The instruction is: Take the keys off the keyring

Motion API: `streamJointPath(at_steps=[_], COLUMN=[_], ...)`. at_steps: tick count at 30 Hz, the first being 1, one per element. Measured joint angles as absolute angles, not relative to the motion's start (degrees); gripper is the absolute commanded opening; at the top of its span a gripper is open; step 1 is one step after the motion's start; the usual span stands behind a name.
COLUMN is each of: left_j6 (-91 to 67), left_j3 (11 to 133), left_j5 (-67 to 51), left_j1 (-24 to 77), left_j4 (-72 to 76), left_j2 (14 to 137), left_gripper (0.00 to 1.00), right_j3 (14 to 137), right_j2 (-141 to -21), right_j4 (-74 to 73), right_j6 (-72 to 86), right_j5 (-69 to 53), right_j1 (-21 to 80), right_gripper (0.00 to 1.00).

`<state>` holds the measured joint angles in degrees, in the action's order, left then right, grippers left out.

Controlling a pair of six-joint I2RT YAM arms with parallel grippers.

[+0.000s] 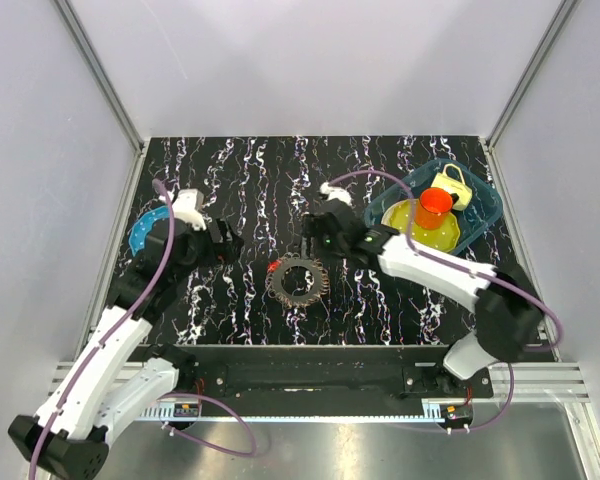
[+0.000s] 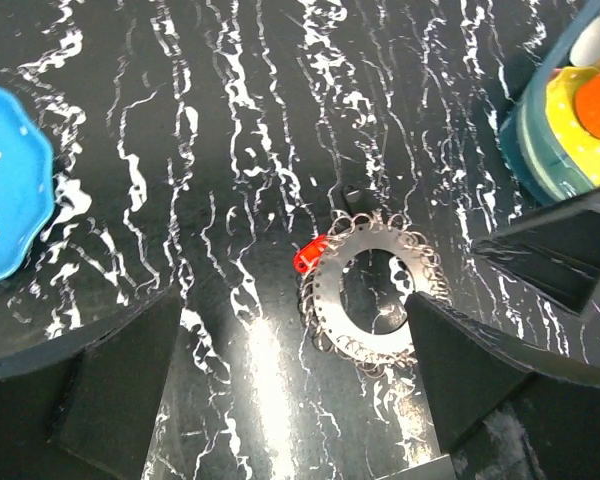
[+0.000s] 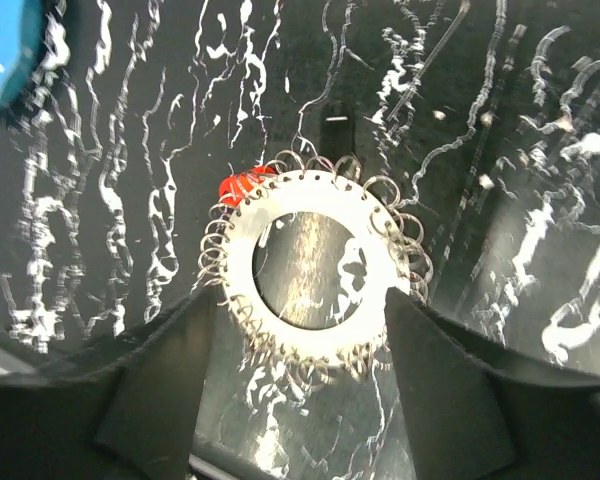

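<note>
My left gripper [image 1: 228, 243] hangs near the desk's left edge beside a blue plate [image 1: 143, 232], jaws wide and empty. Right of it, mid-desk, small wire loops [image 1: 297, 280] lie fanned around the keyring [image 3: 240, 275], a red piece [image 1: 275, 267] on their left. My right gripper [image 1: 308, 236] hangs just beyond them, spread wide, holding nothing. The desk [image 1: 230, 170] is black with white veining, between pale walls.
</note>
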<state>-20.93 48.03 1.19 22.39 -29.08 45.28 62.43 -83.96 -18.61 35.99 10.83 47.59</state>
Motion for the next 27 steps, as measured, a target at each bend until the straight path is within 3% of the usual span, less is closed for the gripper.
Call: streamJointPath(at_steps=[4,11,27], left_j6=[-22.13,-23.29,-23.59], left_j3=[45.43,44.84,44.38], left_j5=[4.67,10.44,11.38], left_j1=[22.39,22.39,21.02], left_j4=[-31.77,-32.95,-32.86], left_j2=[39.75,34.98,33.85], left_gripper=[0.97,0.98,0.93], right_j3=[69.8,81.12,86.67], right_j2=[-97.62,-112.27,-120.33], right_j4=[-18.39,-20.05,-22.13], right_j6=[31.64,29.82,22.65], right_j5=[6.22,3.53,4.1], right_j1=[47.9,49.23,51.0], right_gripper=[0.55,0.52,0.34])
